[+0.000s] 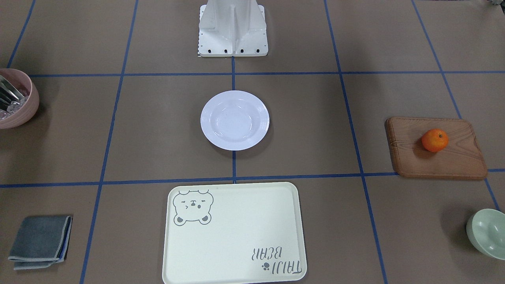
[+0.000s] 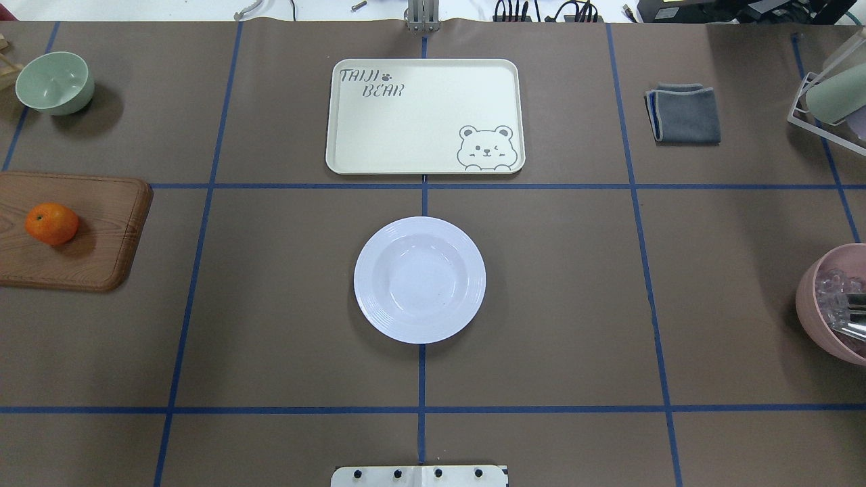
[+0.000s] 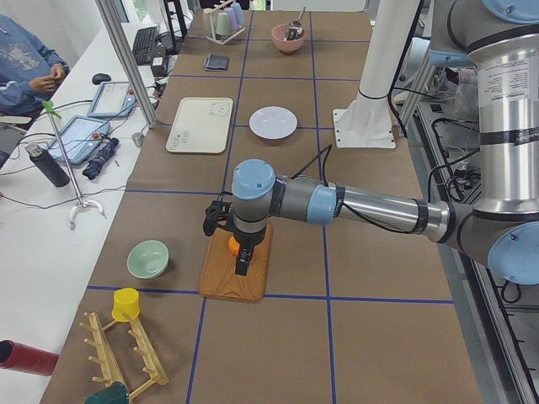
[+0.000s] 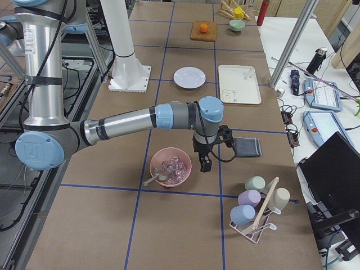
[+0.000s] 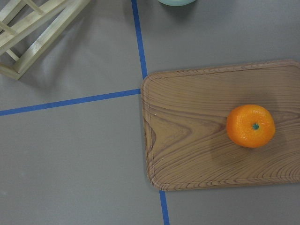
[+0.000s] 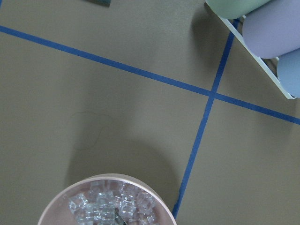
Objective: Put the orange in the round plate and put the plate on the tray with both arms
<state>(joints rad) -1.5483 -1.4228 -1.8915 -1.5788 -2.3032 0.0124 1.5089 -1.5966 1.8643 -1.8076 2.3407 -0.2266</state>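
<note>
The orange (image 1: 434,140) lies on a brown wooden board (image 1: 453,157) at the table's left end, and the left wrist view sees it from above (image 5: 251,125). My left gripper (image 3: 242,257) hangs over that board right beside the orange; I cannot tell whether it is open or shut. The white round plate (image 2: 419,279) sits empty at the table's middle. Beyond it lies the cream tray (image 2: 424,115) with the bear drawing, nothing on it. My right gripper (image 4: 206,163) hovers at the far right beside a pink bowl (image 4: 170,167); its state cannot be told.
A pale green bowl (image 2: 54,82) stands at the far left, behind the board. A folded grey cloth (image 2: 683,113) lies right of the tray. The pink bowl (image 2: 832,304) holds ice cubes and a utensil. A cup rack (image 4: 256,205) and the robot base (image 1: 232,27) border the table.
</note>
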